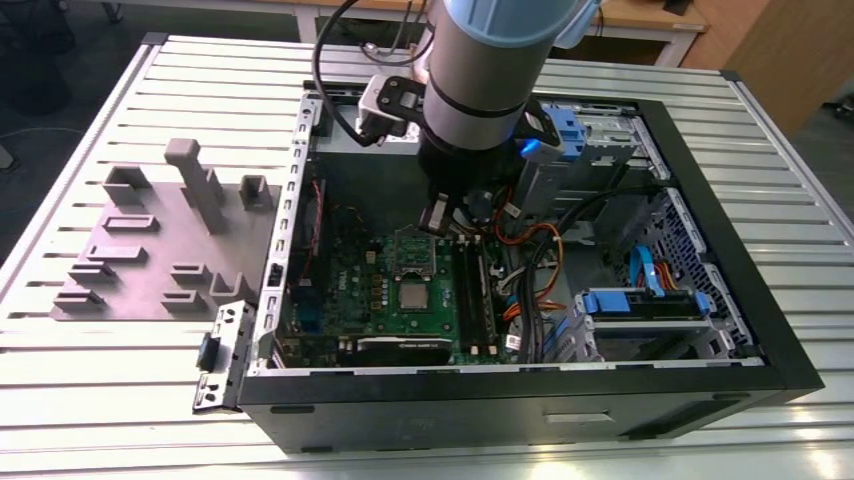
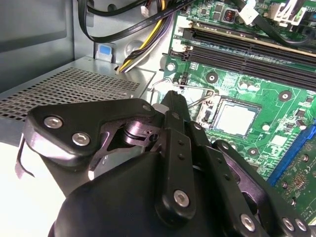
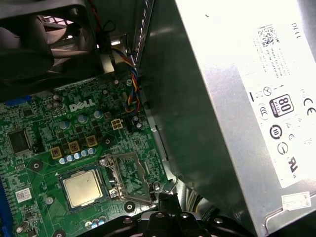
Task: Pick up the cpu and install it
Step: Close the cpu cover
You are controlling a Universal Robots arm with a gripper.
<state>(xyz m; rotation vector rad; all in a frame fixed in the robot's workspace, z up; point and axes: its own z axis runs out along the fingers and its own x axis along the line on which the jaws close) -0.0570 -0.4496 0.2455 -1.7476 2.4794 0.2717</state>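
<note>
Hovering gripper point(image 2: 173, 101) beside socket edge | fingers together, empty | cpu point(image 3: 82, 188) seated, clear above

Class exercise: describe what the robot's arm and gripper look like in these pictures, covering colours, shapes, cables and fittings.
The arm is a thick silver-grey cylinder with a pale blue cap on top and a black band. Black cables loop along it, and a small grey camera box is fixed beside it. The gripper is black, built of jointed link bars held by silver bolts.
</note>
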